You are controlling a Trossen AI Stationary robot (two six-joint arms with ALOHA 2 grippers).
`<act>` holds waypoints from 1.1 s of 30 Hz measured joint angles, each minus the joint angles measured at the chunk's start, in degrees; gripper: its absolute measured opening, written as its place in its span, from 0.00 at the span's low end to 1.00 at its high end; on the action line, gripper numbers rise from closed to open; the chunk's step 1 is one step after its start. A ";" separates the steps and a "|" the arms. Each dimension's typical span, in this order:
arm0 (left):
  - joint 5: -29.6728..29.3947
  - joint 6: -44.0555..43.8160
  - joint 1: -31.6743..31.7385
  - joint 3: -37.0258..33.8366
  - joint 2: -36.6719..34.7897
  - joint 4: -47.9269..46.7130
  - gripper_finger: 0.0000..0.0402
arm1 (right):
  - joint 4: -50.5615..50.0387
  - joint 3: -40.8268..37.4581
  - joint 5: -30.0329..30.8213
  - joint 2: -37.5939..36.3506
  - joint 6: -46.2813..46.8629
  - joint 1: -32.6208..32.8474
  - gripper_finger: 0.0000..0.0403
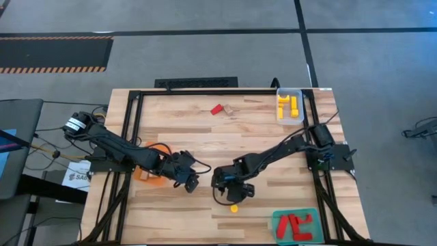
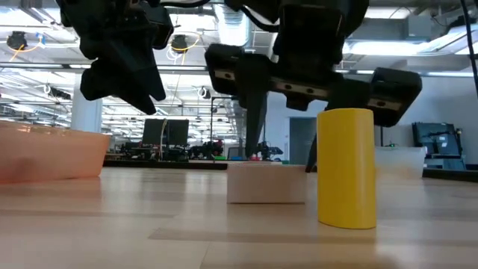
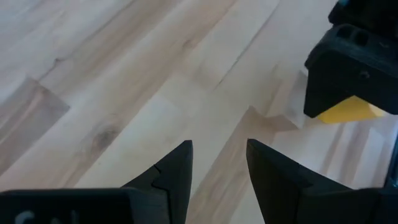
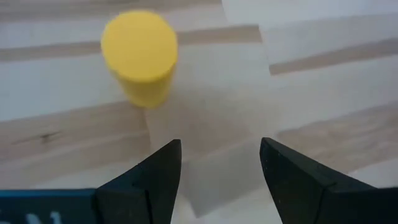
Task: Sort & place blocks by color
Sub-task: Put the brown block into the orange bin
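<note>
A light wood block (image 4: 205,155) lies flat on the table, also seen in the low view (image 2: 267,184). My right gripper (image 4: 221,146) hangs open just above it, one finger on either side, touching nothing. A yellow cylinder (image 2: 346,168) stands upright beside the block, toward the near edge (image 1: 234,208). My left gripper (image 1: 192,183) hovers open over bare table to the left (image 3: 219,146). A red block (image 1: 217,108) and another wood block (image 1: 229,108) lie near the far edge.
A clear tray (image 1: 280,113) with yellow blocks sits at the far right corner. A green tray (image 1: 276,225) with red blocks is at the near right. An orange tray (image 1: 151,179) lies under my left arm. Bare tabletop lies between the grippers and the far blocks.
</note>
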 joint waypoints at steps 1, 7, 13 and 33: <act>-0.15 -0.01 0.02 0.00 0.00 0.18 0.34 | -0.56 0.00 0.00 0.00 0.03 -0.16 0.59; -1.25 -0.44 0.02 0.00 0.00 1.08 0.34 | -1.97 0.00 -0.17 0.02 8.66 -1.37 0.59; -1.66 -1.20 0.02 0.00 0.00 1.57 0.34 | -2.26 0.07 -0.68 0.01 25.50 -2.92 0.59; 0.00 17.26 0.18 0.00 0.02 7.18 0.34 | -7.14 -0.09 -4.19 -12.96 41.29 -7.90 0.59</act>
